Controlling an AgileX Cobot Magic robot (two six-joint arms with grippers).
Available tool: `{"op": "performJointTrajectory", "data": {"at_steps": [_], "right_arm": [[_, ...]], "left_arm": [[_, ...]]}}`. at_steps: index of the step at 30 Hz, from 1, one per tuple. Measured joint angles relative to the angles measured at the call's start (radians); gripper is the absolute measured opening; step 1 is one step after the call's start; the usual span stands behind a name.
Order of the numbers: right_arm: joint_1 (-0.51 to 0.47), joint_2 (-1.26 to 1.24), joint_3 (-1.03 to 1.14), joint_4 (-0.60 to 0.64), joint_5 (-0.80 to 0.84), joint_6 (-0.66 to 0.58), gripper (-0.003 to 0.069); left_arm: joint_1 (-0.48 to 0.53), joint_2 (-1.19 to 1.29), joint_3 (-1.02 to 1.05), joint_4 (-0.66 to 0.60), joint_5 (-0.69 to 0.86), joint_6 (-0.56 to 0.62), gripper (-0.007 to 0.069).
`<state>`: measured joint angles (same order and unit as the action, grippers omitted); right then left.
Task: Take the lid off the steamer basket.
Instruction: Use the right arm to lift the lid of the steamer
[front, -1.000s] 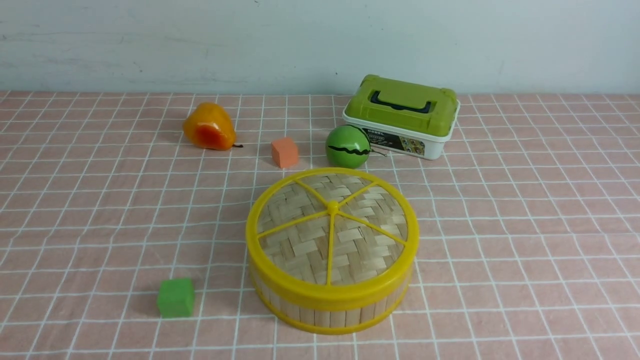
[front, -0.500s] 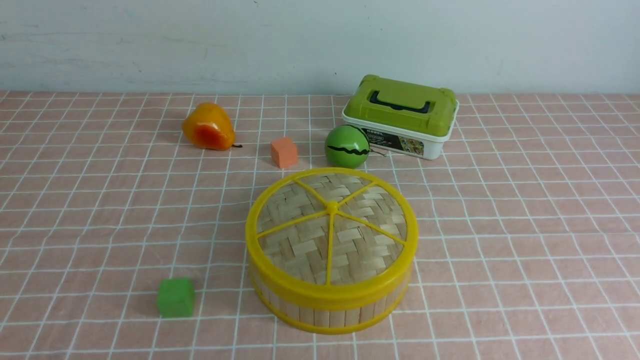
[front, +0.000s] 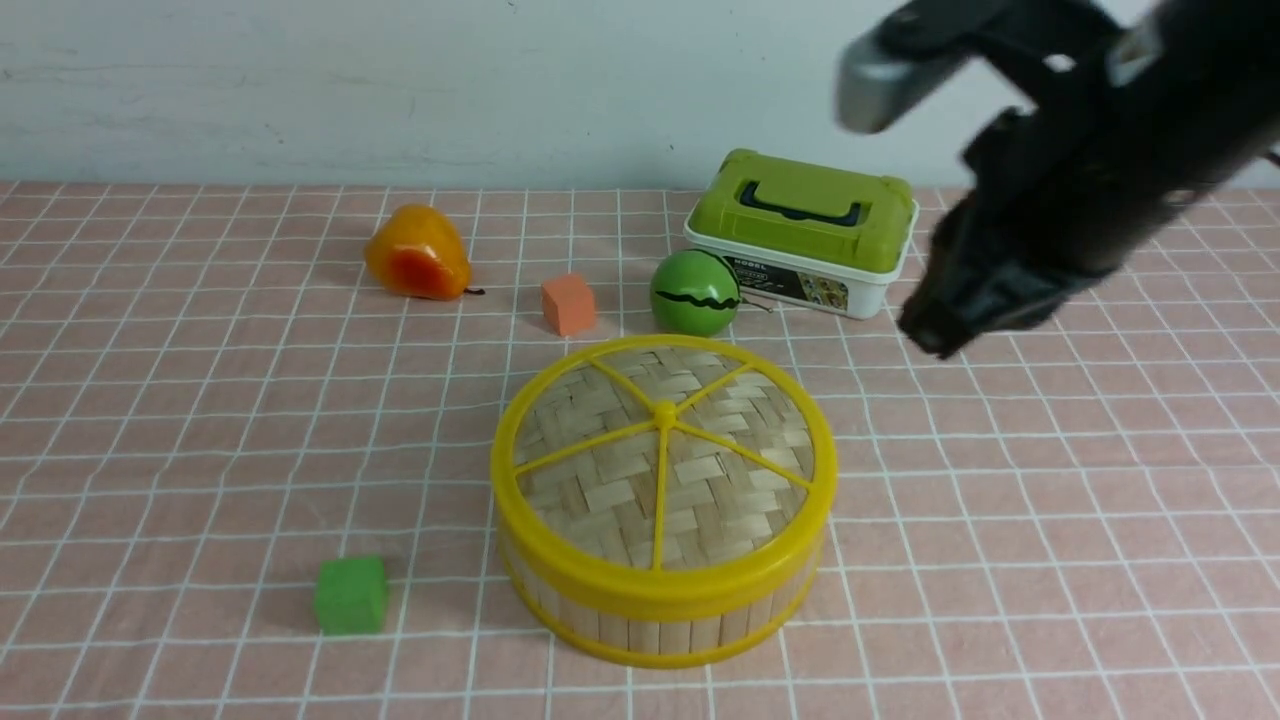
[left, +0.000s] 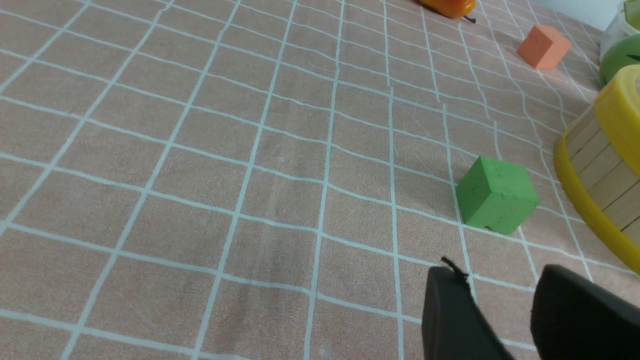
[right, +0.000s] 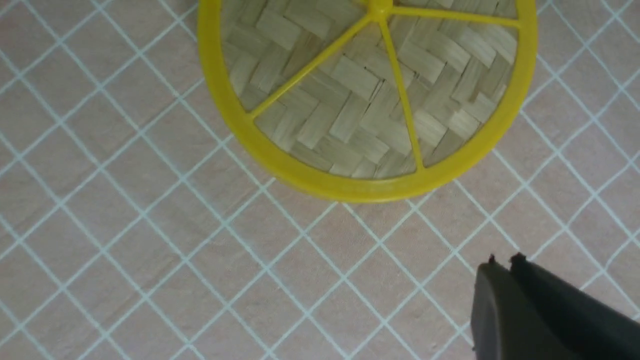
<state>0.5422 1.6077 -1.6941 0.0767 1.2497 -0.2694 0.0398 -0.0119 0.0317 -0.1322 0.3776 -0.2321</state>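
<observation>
The lid (front: 663, 450), a woven bamboo disc with a yellow rim, spokes and centre knob, sits flat on the steamer basket (front: 660, 628) in the middle of the cloth. My right gripper (front: 935, 335) hangs in the air to the right of the basket. In the right wrist view its fingers (right: 504, 261) are pressed together with nothing between them, a short way off the lid's rim (right: 350, 187). My left gripper (left: 500, 274) is low over the cloth, open and empty, near the basket's slatted wall (left: 600, 165); the front view does not show it.
A green cube (front: 351, 594) lies left of the basket, close to my left gripper (left: 495, 194). Behind the basket are an orange cube (front: 569, 304), a green striped ball (front: 695, 293), an orange pear (front: 417, 253) and a white box with a green lid (front: 803, 232).
My right arm has come into the front view at the upper right; before, neither arm showed there. The lid, basket and other objects have not moved.
</observation>
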Motion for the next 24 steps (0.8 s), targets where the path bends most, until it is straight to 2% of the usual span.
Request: {"op": "performJointTrajectory", "data": {"at_steps": [3, 8, 9, 10, 11, 12, 13, 16, 20, 24], "right_arm": [[0.053, 0.131, -0.095, -0.064, 0.000, 0.066, 0.0032], [0.074, 0.286, -0.239, -0.043, -0.001, 0.114, 0.0126], [0.074, 0.345, -0.287, -0.029, -0.002, 0.136, 0.0192], [0.074, 0.351, -0.298, -0.025, -0.002, 0.138, 0.0199], [0.074, 0.408, -0.343, -0.017, -0.002, 0.150, 0.0270], [0.074, 0.408, -0.347, -0.016, -0.002, 0.150, 0.0278], [0.074, 0.446, -0.374, -0.015, -0.003, 0.154, 0.0328], [0.074, 0.496, -0.398, -0.008, -0.003, 0.156, 0.0398], [0.074, 0.546, -0.403, -0.004, -0.003, 0.156, 0.0427], [0.074, 0.577, -0.404, -0.001, -0.003, 0.156, 0.0414]], "left_arm": [[0.000, 0.000, 0.000, 0.000, 0.000, 0.000, 0.0239], [0.000, 0.000, 0.000, 0.000, 0.000, 0.000, 0.0239], [0.000, 0.000, 0.000, 0.000, 0.000, 0.000, 0.0239], [0.000, 0.000, 0.000, 0.000, 0.000, 0.000, 0.0239], [0.000, 0.000, 0.000, 0.000, 0.000, 0.000, 0.0239], [0.000, 0.000, 0.000, 0.000, 0.000, 0.000, 0.0239], [0.000, 0.000, 0.000, 0.000, 0.000, 0.000, 0.0239], [0.000, 0.000, 0.000, 0.000, 0.000, 0.000, 0.0239], [0.000, 0.000, 0.000, 0.000, 0.000, 0.000, 0.0239], [0.000, 0.000, 0.000, 0.000, 0.000, 0.000, 0.0239]]}}
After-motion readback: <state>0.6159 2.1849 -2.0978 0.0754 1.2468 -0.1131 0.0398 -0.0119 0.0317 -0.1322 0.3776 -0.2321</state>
